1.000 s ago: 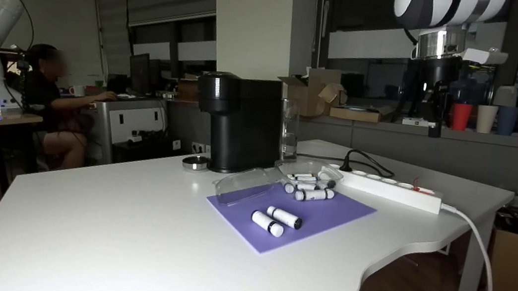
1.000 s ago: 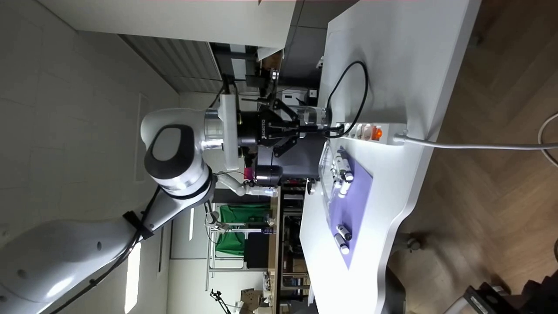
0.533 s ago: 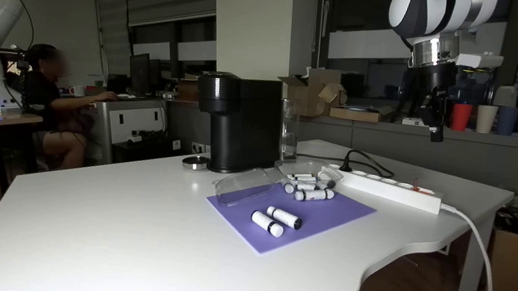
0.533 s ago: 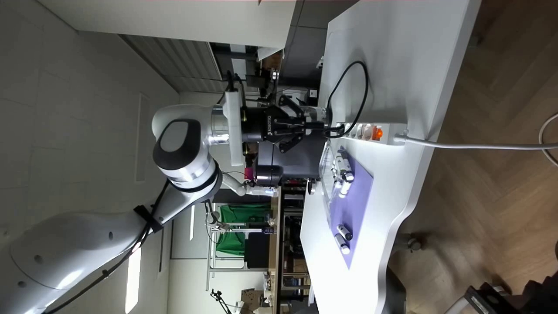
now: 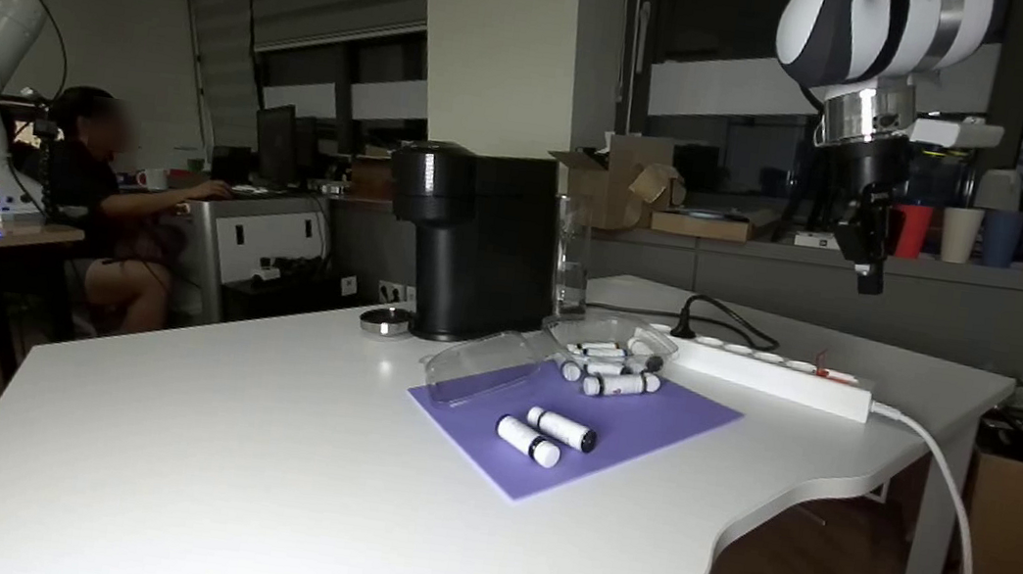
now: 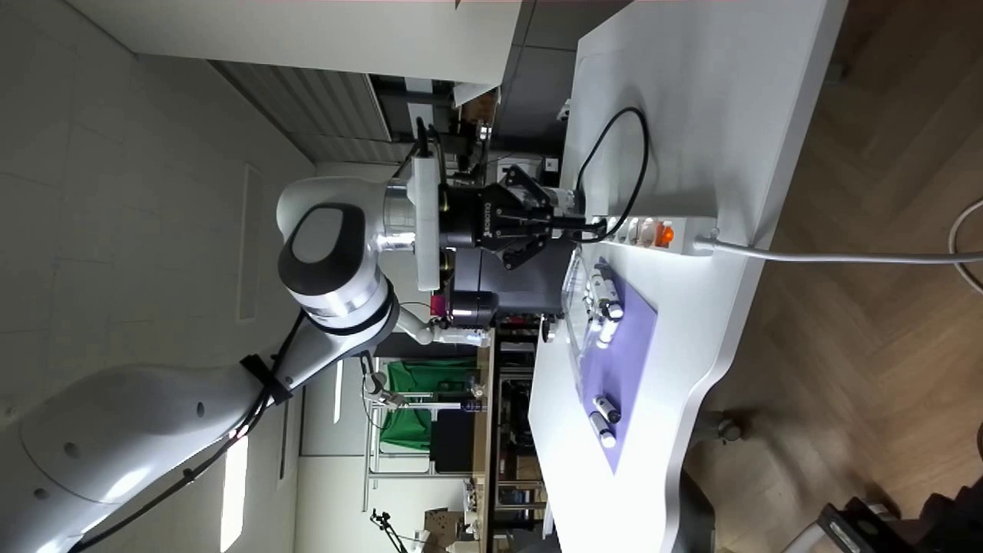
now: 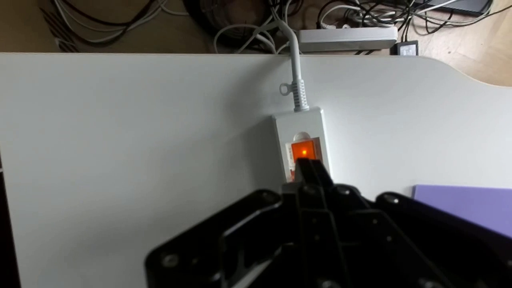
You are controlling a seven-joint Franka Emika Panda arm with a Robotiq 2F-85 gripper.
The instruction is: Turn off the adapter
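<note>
The adapter, a long white power strip, lies on a white table right of centre in an exterior view, a black plug in its left end and a white cable dropping from its right end toward the bottom of the frame. Above it at upper right hangs the robot's black gripper, narrowed, its two fingers drawn together side by side. Compared with a second ago, it sits a little lower and farther right there and still points nearly straight down; its tips are closer to the adapter but apart from it. In an exterior view, the arm has likewise shifted toward the right of the frame. Just right of centre in the wrist view, an orange switch glows, its lower edge overlapped by the fingertips. The adapter, the purple mat near the centre and the white cylinders on it lie where they were.
</note>
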